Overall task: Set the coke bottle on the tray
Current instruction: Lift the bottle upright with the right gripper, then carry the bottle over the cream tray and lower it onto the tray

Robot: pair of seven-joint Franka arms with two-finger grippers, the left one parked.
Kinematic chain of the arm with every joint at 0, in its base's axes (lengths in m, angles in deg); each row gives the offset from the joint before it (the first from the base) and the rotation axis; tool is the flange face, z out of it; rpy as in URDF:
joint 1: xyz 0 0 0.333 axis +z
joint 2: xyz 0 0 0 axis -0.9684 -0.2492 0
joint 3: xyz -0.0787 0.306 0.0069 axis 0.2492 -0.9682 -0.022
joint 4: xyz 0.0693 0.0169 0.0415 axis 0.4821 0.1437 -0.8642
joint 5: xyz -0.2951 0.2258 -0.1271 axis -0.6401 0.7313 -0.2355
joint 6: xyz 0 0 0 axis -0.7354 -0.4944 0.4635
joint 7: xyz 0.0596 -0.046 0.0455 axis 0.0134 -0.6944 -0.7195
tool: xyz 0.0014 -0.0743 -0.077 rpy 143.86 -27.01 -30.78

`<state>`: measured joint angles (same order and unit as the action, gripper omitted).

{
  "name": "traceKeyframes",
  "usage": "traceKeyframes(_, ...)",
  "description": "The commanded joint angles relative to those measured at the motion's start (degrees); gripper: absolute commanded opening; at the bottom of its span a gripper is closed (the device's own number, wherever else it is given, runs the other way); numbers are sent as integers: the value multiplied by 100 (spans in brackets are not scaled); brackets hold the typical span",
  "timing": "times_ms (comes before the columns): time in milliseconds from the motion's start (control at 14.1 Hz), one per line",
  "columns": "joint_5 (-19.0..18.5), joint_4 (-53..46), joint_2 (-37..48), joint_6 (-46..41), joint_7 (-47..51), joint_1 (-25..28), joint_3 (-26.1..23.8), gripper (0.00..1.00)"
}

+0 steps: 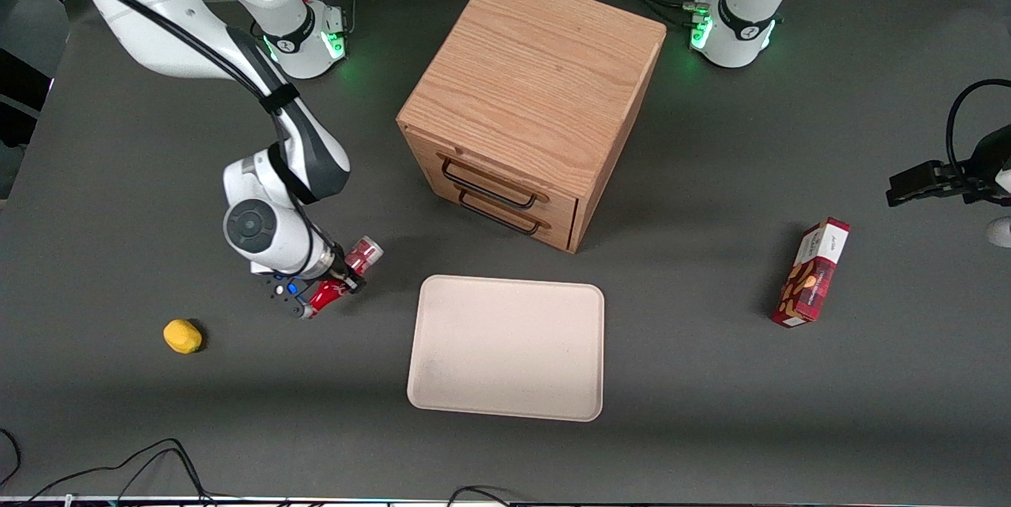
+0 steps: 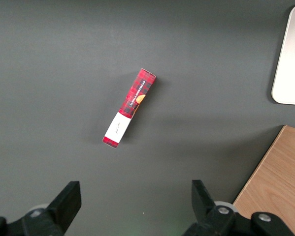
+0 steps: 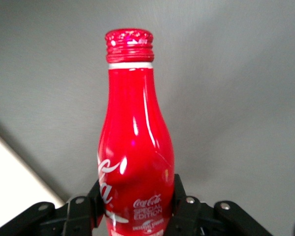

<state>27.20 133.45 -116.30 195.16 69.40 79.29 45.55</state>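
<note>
The coke bottle (image 1: 325, 295), slim and red with white script, is held tilted just off the dark table (image 1: 711, 381). My right gripper (image 1: 346, 274) is shut on its lower body. In the right wrist view the fingers (image 3: 182, 201) press on both sides of the bottle (image 3: 137, 142), and its red cap points away from the gripper (image 3: 137, 204). The beige tray (image 1: 505, 345) lies flat beside the gripper, toward the parked arm's end. It has nothing on it. A pale corner of the tray (image 3: 4, 182) shows in the right wrist view.
A wooden two-drawer cabinet (image 1: 529, 104) with both drawers shut stands farther from the front camera than the tray. A yellow fruit (image 1: 182, 336) lies near the gripper, toward the working arm's end. A red snack box (image 1: 813, 274) lies toward the parked arm's end.
</note>
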Motion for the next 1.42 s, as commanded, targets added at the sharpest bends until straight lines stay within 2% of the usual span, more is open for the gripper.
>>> traceKeyframes(0,7,-1149,145,-1300,-706,-12,-23,0)
traceKeyframes(283,42,-2855,-56,-2525,-1814,41,-32,0)
traceKeyframes(566,25,-4228,-504,-2940,-3184,138,-181,0)
traceKeyframes(708,33,-4659,-863,-2660,-3634,138,-347,1)
traceKeyframes(850,60,-4871,-1355,-2125,-3662,138,-672,1)
traceKeyframes(1062,60,-4872,-1953,-1237,-3697,277,-770,1)
traceKeyframes(1345,60,-4863,-2595,-735,-3566,427,-779,1)
